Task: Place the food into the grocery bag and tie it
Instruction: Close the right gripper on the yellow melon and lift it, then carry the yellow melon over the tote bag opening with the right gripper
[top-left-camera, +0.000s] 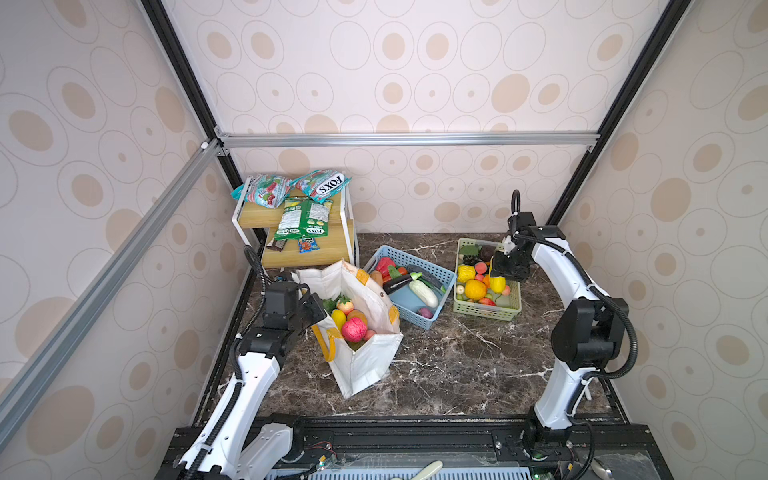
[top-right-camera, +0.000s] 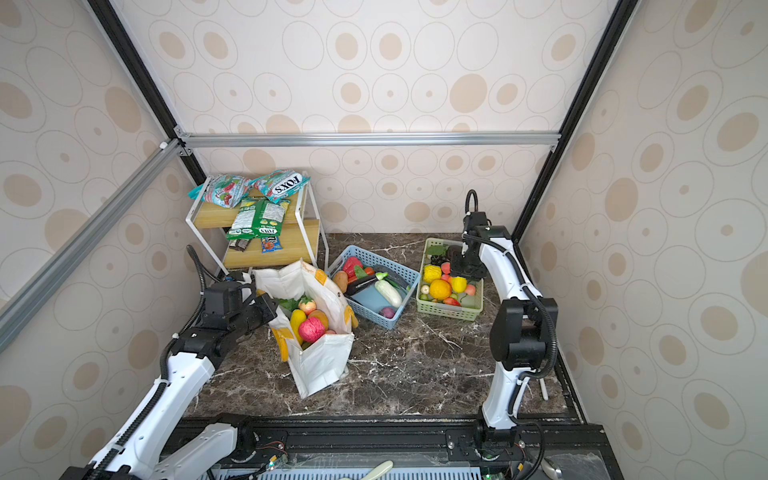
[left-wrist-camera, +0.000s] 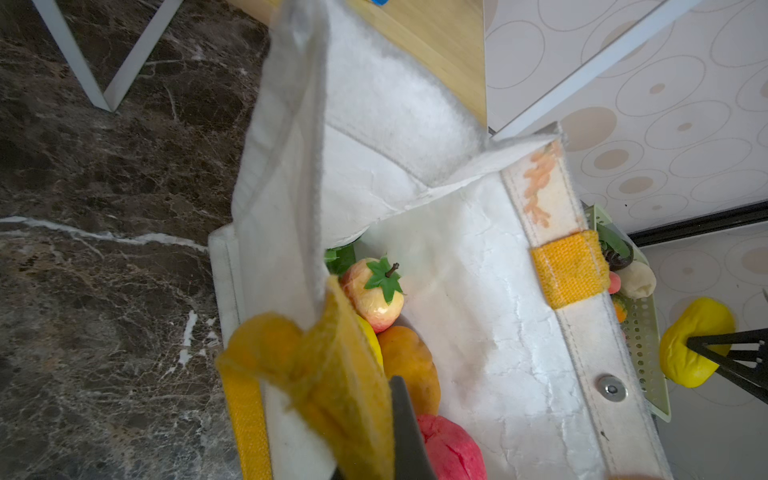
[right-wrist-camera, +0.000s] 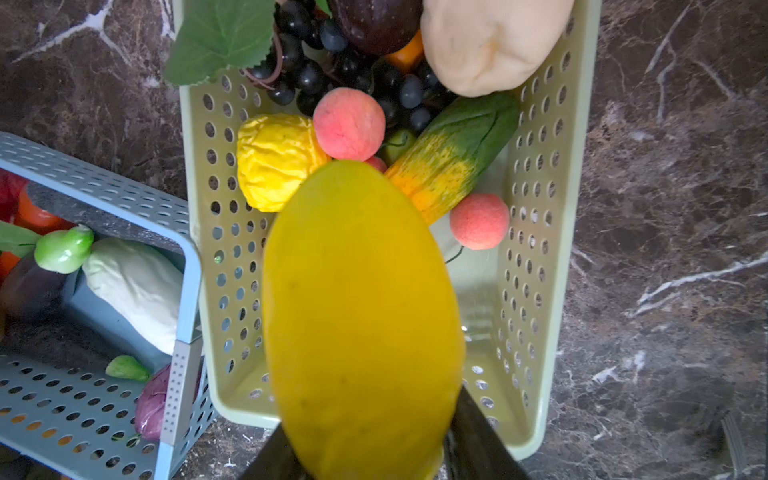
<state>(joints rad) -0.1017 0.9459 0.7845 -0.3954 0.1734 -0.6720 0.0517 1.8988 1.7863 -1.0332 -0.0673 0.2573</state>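
Right claw (right-wrist-camera: 374, 451) pinches a smooth yellow fruit (right-wrist-camera: 361, 316) by one end, its jaws part spread around it. The fruit hangs above the near end of the green basket (right-wrist-camera: 540, 257), over the pieces left inside. Those are a crinkled yellow fruit (right-wrist-camera: 276, 162), two peaches (right-wrist-camera: 349, 122), dark grapes (right-wrist-camera: 311, 75), a long green-yellow piece (right-wrist-camera: 453, 158) and a pale beige piece (right-wrist-camera: 490, 41). The blue basket (right-wrist-camera: 104, 191) sits just beside the green one. It holds a white vegetable (right-wrist-camera: 133, 286), a purple piece (right-wrist-camera: 151, 399) and some red and orange bits.

Left claw (top-left-camera: 314, 309) is pressed together on the rim of the grocery bag (top-left-camera: 365, 361), right at the yellow handle (left-wrist-camera: 316, 374). One finger (left-wrist-camera: 405, 432) shows inside the mouth. The bag stands open on the worktop (top-left-camera: 457, 365), left of centre in both top views and just beside the blue basket. Food already in it: a pink fruit (top-left-camera: 354, 329), an apple (left-wrist-camera: 374, 295) with a green leaf, and orange and yellow pieces. The far-side handle tab and a snap button show on the inner wall.

The wooden shelf (top-left-camera: 307, 253) behind the bag carries snack packets (top-left-camera: 307, 216).
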